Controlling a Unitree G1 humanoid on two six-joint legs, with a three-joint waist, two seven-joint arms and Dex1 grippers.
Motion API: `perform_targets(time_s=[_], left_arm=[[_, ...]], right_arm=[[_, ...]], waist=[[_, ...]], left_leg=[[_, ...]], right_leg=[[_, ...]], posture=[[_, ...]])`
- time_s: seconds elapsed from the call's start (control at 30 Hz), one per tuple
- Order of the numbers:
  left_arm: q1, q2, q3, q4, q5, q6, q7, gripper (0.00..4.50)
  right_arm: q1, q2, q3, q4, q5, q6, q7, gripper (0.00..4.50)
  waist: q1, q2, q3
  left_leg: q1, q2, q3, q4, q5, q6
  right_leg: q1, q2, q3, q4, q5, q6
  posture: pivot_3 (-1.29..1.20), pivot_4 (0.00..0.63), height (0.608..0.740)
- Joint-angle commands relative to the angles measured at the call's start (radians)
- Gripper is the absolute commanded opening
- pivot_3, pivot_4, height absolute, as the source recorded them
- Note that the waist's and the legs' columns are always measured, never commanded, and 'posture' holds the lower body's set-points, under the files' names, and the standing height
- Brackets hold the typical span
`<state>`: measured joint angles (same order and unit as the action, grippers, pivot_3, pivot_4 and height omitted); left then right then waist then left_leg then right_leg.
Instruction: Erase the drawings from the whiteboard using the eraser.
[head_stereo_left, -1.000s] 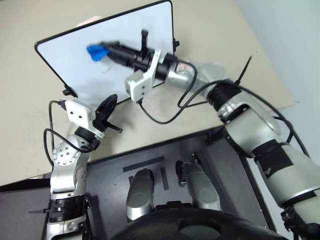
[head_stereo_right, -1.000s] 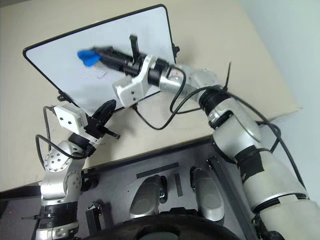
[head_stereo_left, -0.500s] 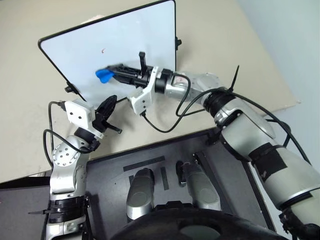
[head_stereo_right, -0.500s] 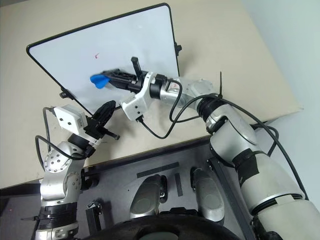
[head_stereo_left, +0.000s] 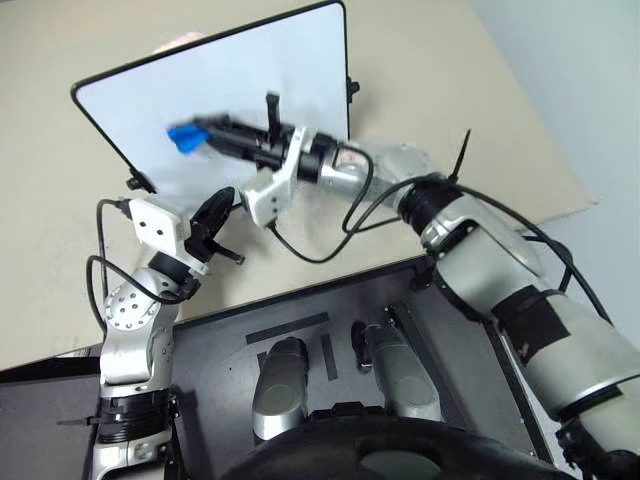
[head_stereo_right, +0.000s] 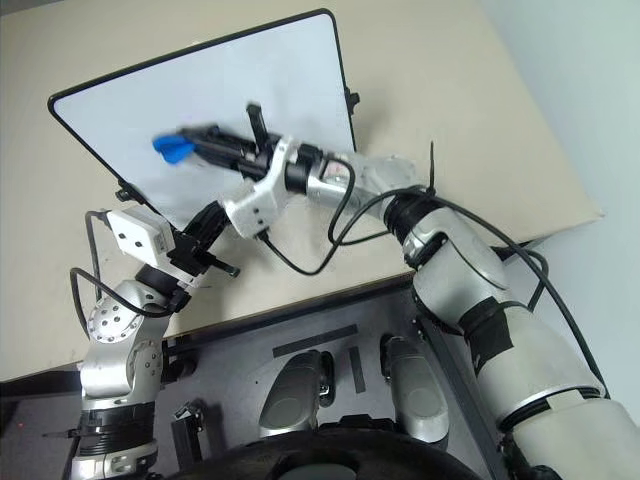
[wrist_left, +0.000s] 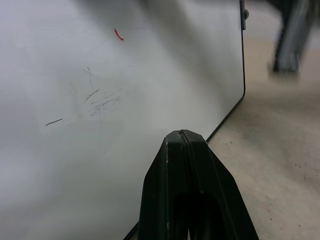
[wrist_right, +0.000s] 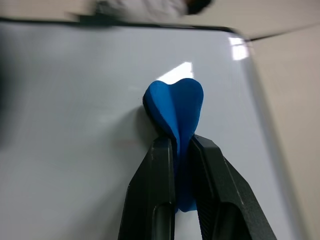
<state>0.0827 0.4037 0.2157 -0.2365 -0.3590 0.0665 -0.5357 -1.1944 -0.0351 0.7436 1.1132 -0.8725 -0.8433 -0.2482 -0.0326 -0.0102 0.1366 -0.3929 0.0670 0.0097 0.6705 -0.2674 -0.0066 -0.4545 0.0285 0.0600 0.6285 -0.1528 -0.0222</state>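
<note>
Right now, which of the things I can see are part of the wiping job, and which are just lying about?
Part of the job:
- whiteboard
- blue eraser, pinched in the right gripper
- last red mark on the board

Just there:
- left gripper, shut, holding nothing, near the board's edge
- beige tabletop
- faint grey scratches
</note>
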Motion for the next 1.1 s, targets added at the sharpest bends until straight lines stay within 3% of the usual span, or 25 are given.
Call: perform_targets(time_s=[0.03,0.47,0.67,0.9,1.0,1.1], left_arm=[[0.003,0.001,0.006,-0.031,0.005,-0.015,0.005,0.00],[0.000,0.000,0.001,-0.030,0.005,-0.014,0.006,0.00],[0.002,-0.003,-0.001,-0.038,0.006,-0.014,0.009,0.00],[0.018,-0.003,0.002,-0.062,0.002,-0.009,0.018,0.00],[0.025,0.001,0.003,-0.070,-0.003,-0.004,0.019,0.00],[0.022,0.006,0.002,-0.071,-0.006,0.005,0.015,0.00]], right_arm=[[-0.006,0.001,0.007,-0.003,0.000,-0.002,0.032,0.51],[-0.132,-0.044,-0.085,-0.027,0.039,0.083,-0.078,0.51],[-0.067,-0.054,-0.072,-0.049,0.051,0.037,-0.022,0.51],[0.177,-0.187,-0.150,-0.189,0.333,-0.037,0.402,0.51],[0.292,-0.276,-0.209,-0.373,0.545,0.053,0.657,0.51],[0.422,-0.396,-0.266,-0.631,0.777,0.259,0.918,0.51]], waist=[[0.000,0.000,0.000],[0.000,0.000,0.000],[0.000,0.000,0.000],[0.014,-0.001,0.000],[0.014,-0.001,0.000],[0.013,-0.001,-0.001]], left_leg=[[0.000,0.000,0.000,0.000,0.000,0.000],[-0.001,0.000,0.000,0.000,0.000,-0.001],[0.000,0.000,0.000,0.000,0.000,-0.001],[-0.001,0.000,0.000,0.002,-0.001,-0.001],[-0.005,0.000,0.000,0.006,-0.003,-0.002],[-0.007,0.000,0.000,0.009,-0.006,-0.001]], right_leg=[[0.000,0.000,0.000,0.000,0.000,0.000],[-0.001,0.000,0.000,0.000,0.000,-0.001],[-0.001,0.000,0.000,0.000,0.002,-0.001],[0.001,0.000,0.000,-0.001,0.001,0.002],[0.000,0.000,0.000,-0.002,0.001,0.003],[0.000,0.000,0.000,-0.003,0.001,0.004]], posture=[[0.00,0.150,0.740],[0.00,0.150,0.740],[0.00,0.150,0.740],[0.00,0.150,0.740],[0.00,0.150,0.740],[0.00,0.150,0.740]])
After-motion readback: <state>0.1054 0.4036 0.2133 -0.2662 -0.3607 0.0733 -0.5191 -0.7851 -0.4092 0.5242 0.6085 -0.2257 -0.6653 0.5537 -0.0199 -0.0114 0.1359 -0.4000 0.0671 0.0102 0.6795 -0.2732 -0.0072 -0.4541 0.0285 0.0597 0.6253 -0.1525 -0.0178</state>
